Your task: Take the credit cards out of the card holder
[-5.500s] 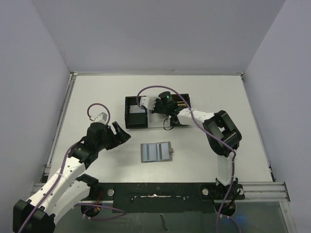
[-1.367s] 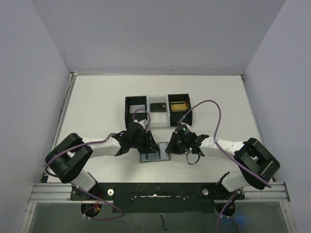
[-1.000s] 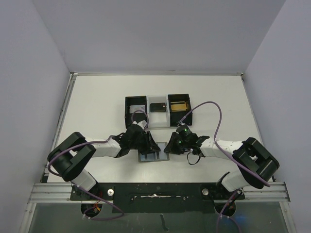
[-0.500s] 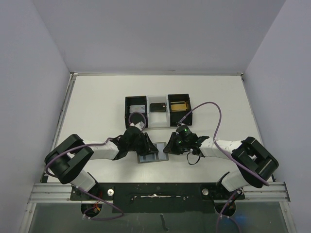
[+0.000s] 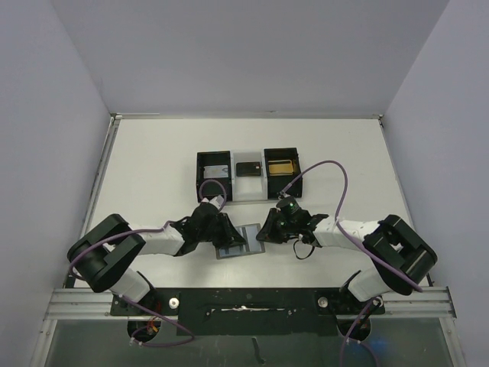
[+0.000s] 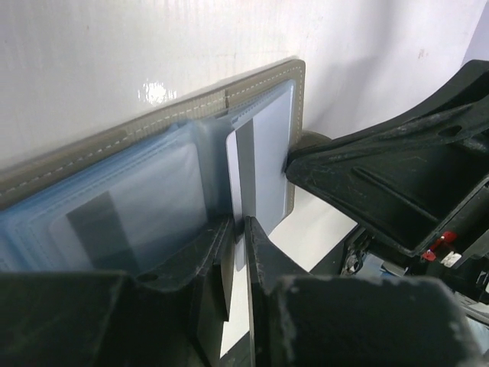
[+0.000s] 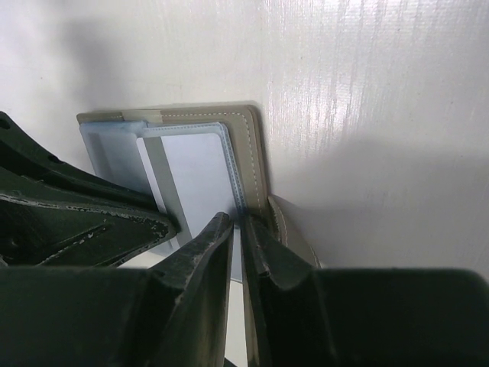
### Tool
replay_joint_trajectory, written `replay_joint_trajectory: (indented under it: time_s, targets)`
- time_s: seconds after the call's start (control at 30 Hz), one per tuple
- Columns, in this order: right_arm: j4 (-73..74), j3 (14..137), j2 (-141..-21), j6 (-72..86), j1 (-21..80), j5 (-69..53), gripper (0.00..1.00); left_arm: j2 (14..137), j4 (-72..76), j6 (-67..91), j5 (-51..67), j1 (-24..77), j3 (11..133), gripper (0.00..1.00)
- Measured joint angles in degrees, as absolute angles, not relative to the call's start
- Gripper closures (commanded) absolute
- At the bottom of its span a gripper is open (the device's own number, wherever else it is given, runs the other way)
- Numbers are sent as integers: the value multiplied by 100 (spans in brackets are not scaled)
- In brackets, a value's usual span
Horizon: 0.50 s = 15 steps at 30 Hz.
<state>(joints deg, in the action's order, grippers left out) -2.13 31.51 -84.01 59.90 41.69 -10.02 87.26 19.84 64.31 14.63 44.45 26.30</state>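
The card holder (image 5: 246, 241) lies open on the white table between my two grippers, grey outside with grey-blue pocket panels (image 6: 130, 206). A pale credit card (image 6: 263, 160) with a grey stripe sticks partway out of the right pocket. My left gripper (image 6: 243, 229) is shut on that card's near edge. My right gripper (image 7: 241, 223) is shut on the card holder's (image 7: 256, 149) right edge, pinning it. In the top view the left gripper (image 5: 228, 238) and right gripper (image 5: 265, 232) face each other across the holder. Another card shows through the left pocket.
A black three-compartment tray (image 5: 231, 191) stands behind the holder, with a pale card (image 5: 215, 170) at left, a dark item (image 5: 247, 168) in the middle and a yellow item (image 5: 280, 166) at right. Purple cables loop over both arms.
My left gripper's jaws have closed onto the card's edge and the left arm has edged slightly left. The right gripper has kept its hold on the holder.
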Motion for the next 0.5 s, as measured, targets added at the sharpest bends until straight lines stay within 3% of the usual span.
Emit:
replay_joint_trajectory:
  time_s: [0.23,0.5]
  targets:
    - [-215,3205,-8475,6007,4171,-1041,87,8591,2130,6563,1485,4438,2445,99]
    - [-207,3242,-8519,6007,4171,-1059,88,8429,2158,6582,1490,4410,2370,100]
